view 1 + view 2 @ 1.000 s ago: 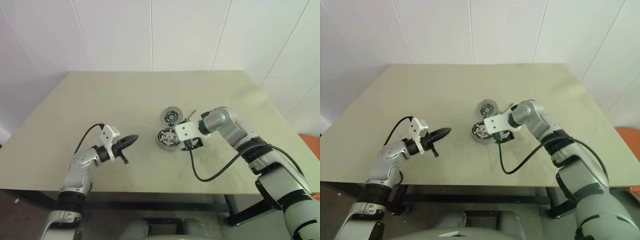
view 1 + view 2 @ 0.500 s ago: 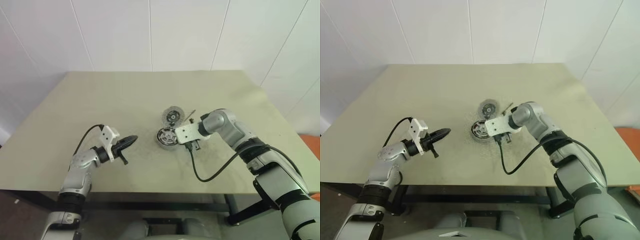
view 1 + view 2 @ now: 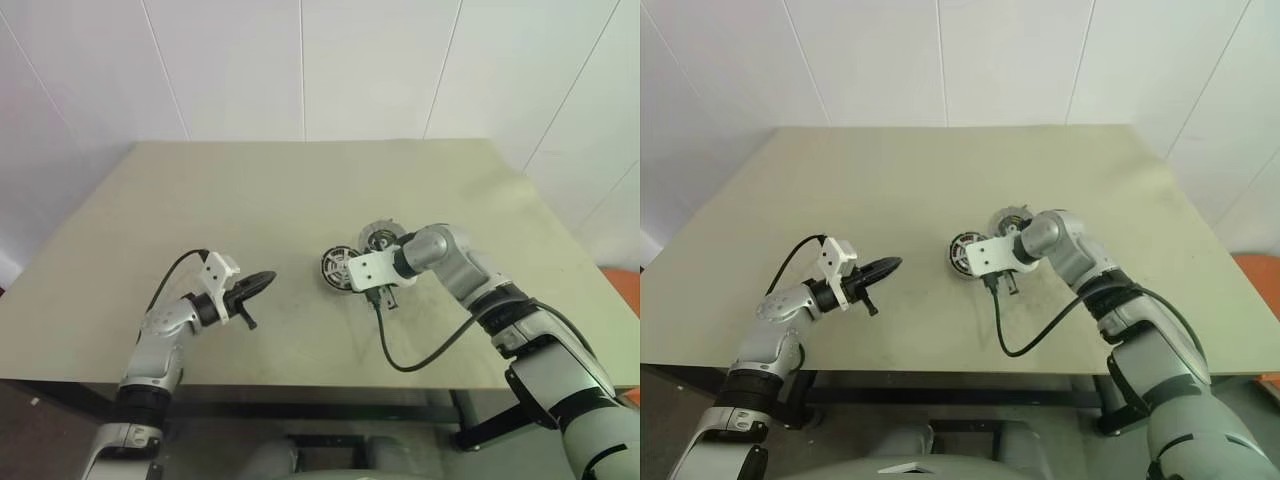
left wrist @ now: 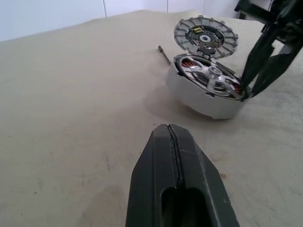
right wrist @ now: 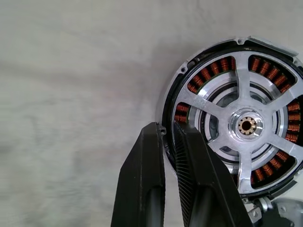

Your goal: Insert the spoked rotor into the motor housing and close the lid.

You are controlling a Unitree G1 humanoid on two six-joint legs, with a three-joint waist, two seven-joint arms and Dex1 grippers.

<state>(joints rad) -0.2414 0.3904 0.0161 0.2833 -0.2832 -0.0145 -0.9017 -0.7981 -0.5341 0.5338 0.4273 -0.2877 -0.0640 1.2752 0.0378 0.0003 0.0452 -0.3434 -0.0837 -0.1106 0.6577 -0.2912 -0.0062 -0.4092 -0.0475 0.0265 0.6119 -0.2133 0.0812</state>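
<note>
Clamping onto the motor housing [image 5: 236, 123] rim, the right gripper [image 5: 168, 132] is now pinching its wall after standing wide a second ago, dragging it slightly. Inside the housing, the spoked rotor [image 4: 205, 37] is sitting, uncovered. Left gripper [image 4: 171, 142] is hovering clenched, empty.

Shiny metal motor housing [image 5: 236, 125] with copper windings, matt beige table [image 3: 250, 200]
</note>
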